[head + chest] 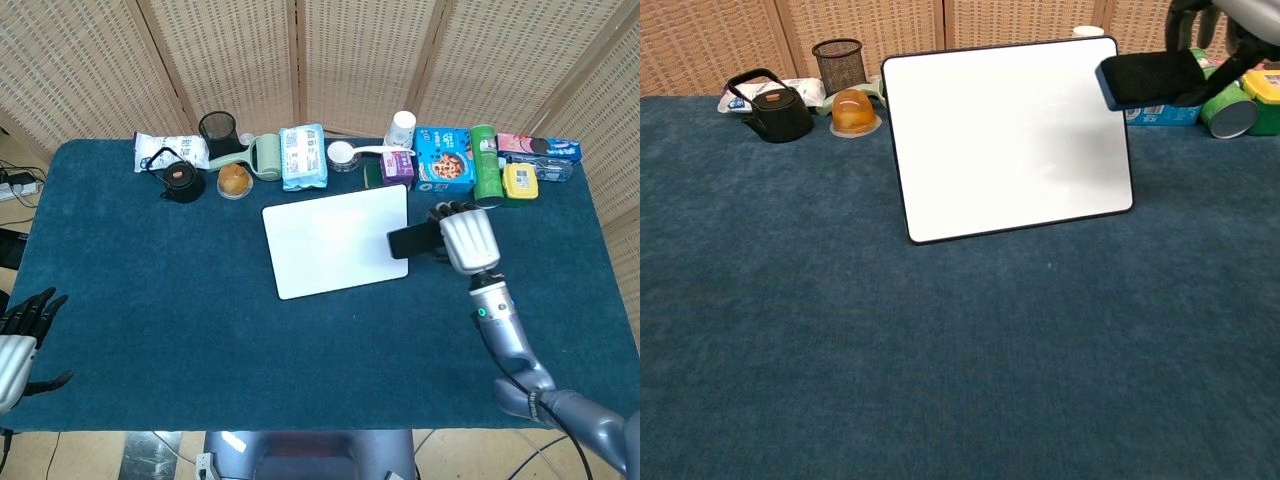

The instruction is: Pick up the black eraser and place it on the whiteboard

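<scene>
Head view: right hand [466, 238] grips the black eraser [413, 241] in closed fingers, holding it over the right edge of the whiteboard [335, 240] mid-bench. Left hand [20, 340] hangs off the bench's near left corner, fingers spread, holding nothing.

Chest view: eraser [1150, 78] is raised above the whiteboard's [1006, 135] far right corner, apart from it.
</scene>
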Controlling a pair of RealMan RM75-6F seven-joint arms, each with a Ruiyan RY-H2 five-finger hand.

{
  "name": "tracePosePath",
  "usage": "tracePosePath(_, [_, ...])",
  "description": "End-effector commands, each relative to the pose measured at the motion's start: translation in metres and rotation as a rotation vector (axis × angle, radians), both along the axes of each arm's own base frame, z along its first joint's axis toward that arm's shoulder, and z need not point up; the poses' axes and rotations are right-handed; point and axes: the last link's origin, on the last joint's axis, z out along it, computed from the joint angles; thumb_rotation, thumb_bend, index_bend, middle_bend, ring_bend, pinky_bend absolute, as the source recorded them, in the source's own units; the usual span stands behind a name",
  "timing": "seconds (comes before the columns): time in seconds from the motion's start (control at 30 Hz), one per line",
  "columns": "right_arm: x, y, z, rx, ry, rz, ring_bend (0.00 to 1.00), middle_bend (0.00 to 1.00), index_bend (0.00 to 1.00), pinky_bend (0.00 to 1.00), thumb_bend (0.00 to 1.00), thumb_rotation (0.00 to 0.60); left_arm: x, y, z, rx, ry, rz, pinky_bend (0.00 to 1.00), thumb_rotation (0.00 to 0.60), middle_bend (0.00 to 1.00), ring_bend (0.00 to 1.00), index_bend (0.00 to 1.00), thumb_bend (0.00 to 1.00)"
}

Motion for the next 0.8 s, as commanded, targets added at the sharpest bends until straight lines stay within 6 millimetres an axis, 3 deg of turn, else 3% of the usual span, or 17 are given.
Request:
tracePosePath(0.03, [0.035,-0.004,-0.026,-0.042,-0.03,0.034,0.52,0.57,0.62,0.6,0.25,0.6,0.0,-0.001,0.0,-0.002,-0.002,-0.002,0.08,0.6,0.0,0.0,0.0,0.06])
tracePosePath(0.2, [0.048,-0.006,-0.055,-0.093,-0.034,0.012,0.53,0.57,0.62,0.62,0.25,0.6,0.0,-0.002,0.002,-0.004,-0.008,-0.006,0.08,0.6,0.0,0.0,0.0,0.06])
tracePosePath(0.4, [0.055,-0.007,-0.076,-0.152,-0.015,0.01,0.55,0.57,0.62,0.66,0.29,0.6,-0.001,-0.002,0.003,-0.006,-0.015,-0.007,0.08,0.6,0.0,0.0,0.0,0.06])
tracePosePath(0.8, [0.063,-0.011,-0.099,-0.171,-0.034,-0.009,0.56,0.57,0.62,0.67,0.29,0.6,-0.002,-0.002,0.005,-0.009,-0.024,-0.006,0.08,0.6,0.0,0.0,0.0,0.06])
